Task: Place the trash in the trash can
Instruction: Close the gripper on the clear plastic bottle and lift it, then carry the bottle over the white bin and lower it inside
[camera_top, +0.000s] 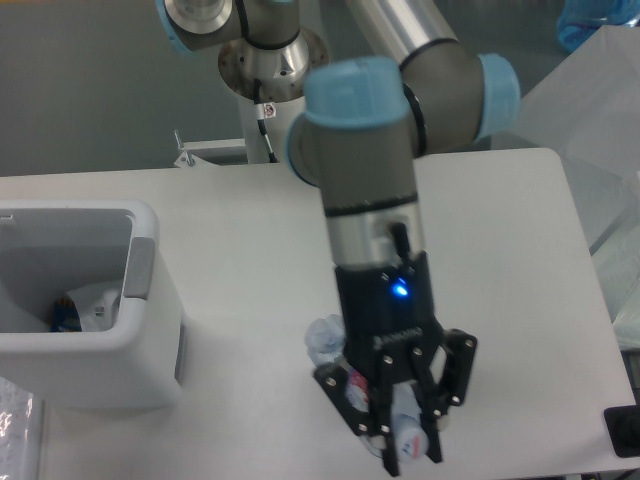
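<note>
Fixed camera, looking down on the white surface (500, 250). The arm's gripper (405, 440) hangs over the near centre of the surface, wrist pointing down, a blue light lit on its black body. Its fingers (385, 435) are clenched on the clear plastic bottle (330, 345). The bottle runs at a slant: its crumpled clear base shows to the left of the wrist, a strip of the red-and-blue label appears between the black finger links, and the white cap end (408, 452) sticks out near the fingertips. Whether the bottle touches the surface I cannot tell.

The trash can (150, 330), a white boxy bin with thick walls and rounded corners, stands at the left edge of the surface, well apart from the gripper. A grey panel (138, 267) sits on its right rim. Inside, low on the floor of the bin, lies the crumpled white wrapper (95, 305), with something blue at its left side.
</note>
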